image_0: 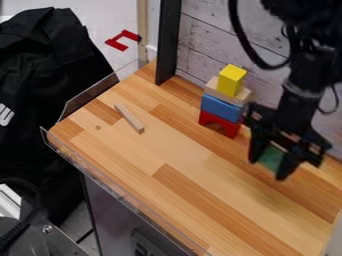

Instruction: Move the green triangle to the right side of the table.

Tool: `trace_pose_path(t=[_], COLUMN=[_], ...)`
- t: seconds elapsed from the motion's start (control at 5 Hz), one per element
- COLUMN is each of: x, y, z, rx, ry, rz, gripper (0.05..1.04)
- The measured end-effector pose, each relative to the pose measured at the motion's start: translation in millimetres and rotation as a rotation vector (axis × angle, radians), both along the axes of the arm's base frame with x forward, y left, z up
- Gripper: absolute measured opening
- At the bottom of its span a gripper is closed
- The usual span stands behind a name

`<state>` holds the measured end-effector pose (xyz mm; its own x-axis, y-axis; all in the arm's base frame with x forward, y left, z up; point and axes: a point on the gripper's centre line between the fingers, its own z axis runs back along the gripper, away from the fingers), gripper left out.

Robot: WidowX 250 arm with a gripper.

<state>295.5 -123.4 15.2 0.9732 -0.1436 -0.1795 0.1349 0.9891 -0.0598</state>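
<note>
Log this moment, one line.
gripper: around green triangle, looks closed on it | lift: unclear | block stack: upright | wooden stick: lying apart

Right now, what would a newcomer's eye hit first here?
The stack by the pale plank wall: yellow block topping a plain wooden piece, blue block and red arch. Then the black metal pincer at the view's right, a green block between its fingers.

1 yellow block (232,80) | 1 blue block (221,107) | 1 red arch (230,129) | 1 plain block (212,88) | 1 stick (129,118) | 1 green block (271,158), seemingly
</note>
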Motion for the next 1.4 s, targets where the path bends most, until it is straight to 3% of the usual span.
trace_pose_path(t=[0.4, 1.0, 1.2, 1.4], x=[5.5, 14.4, 15.4, 15.0], y=[-19.7, -23.2, -16.4, -11.1], z=[-26.0, -34.7, -39.4, -43.0], rx=[-0.013, -0.077, -0.071, -0.075], ry=[0.037, 0.04, 0.051, 0.055], rz=[-0.062, -0.078, -0.061, -0.038], gripper=[0.562, 0.562, 0.609, 0.902])
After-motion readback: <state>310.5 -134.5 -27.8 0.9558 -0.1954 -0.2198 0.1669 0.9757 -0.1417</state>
